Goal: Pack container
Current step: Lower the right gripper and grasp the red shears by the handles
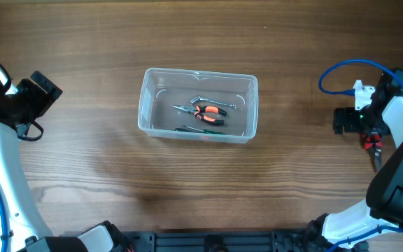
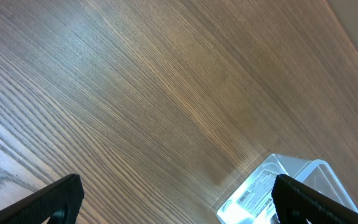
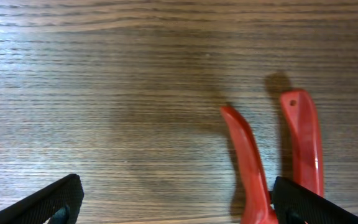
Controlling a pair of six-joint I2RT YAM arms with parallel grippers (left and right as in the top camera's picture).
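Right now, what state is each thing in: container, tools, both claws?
container: upright, open-topped, tools inside.
orange-handled pliers: lying in the container.
red-handled pliers: on the table outside, handles apart.
left claw: open, empty.
right claw: open, by the red handles, gripping nothing.

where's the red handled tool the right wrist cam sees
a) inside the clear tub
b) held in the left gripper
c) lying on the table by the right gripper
c: the red-handled tool lies flat on the wooden table by the open right gripper, outside the container, and the left gripper is open and holds nothing.
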